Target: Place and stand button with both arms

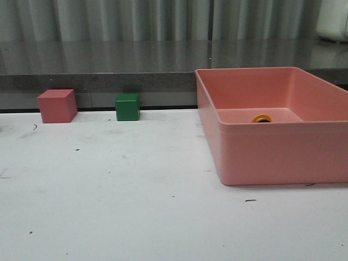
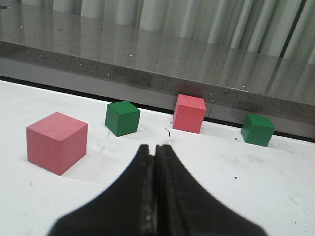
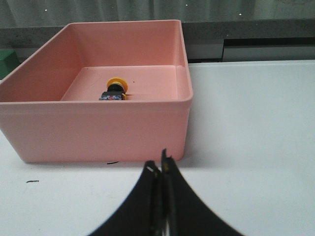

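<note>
The button (image 3: pixel 114 90) lies on its side on the floor of the pink bin (image 3: pixel 98 125), yellow cap toward the far wall, black-and-blue base toward me. From the front only its yellow cap (image 1: pixel 261 118) peeks over the bin's (image 1: pixel 272 155) near wall. My right gripper (image 3: pixel 159 166) is shut and empty, hovering over the white table just outside the bin's near wall. My left gripper (image 2: pixel 155 147) is shut and empty too, well above the table in front of a row of cubes. Neither arm shows in the front view.
A pink cube (image 1: pixel 57 106) and a green cube (image 1: pixel 128 107) stand at the table's back edge, below a grey ledge. The left wrist view shows two pink cubes (image 2: pixel 56 141) (image 2: pixel 189 113) and two green ones (image 2: pixel 122 118) (image 2: pixel 257 130).
</note>
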Controlling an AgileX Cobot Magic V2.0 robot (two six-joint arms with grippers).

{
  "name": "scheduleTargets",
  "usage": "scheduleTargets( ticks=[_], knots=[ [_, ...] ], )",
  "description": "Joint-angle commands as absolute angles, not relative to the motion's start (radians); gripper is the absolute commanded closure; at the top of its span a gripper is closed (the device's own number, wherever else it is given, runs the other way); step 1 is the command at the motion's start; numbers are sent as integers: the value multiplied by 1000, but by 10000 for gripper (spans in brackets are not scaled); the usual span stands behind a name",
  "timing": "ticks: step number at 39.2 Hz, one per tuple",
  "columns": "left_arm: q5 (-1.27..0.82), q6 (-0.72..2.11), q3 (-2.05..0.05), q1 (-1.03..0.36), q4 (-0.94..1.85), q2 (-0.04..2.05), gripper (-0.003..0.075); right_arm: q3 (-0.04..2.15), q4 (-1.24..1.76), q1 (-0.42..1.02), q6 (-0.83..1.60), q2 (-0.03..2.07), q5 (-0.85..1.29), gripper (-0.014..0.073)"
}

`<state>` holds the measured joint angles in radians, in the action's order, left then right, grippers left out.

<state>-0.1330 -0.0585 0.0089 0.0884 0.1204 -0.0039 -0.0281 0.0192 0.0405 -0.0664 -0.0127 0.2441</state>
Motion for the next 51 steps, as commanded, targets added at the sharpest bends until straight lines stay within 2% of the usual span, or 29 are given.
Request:
scheduleTargets(
  ticks=[1,41,46,51],
  knots=[
    [-54,-60,24,81,127,-27,740,-24,8,34,-57,-23,156,661],
    [-51,-60,24,81,127,-27,740,-24,17,34,-57,-23,121,661],
    [0,-60,24,81,125,-27,740,-24,43,34,-57,-23,90,661],
    [148,-60,24,81,125,-25,740,-12,45,34,-57,-23,46,661]
  ],
)
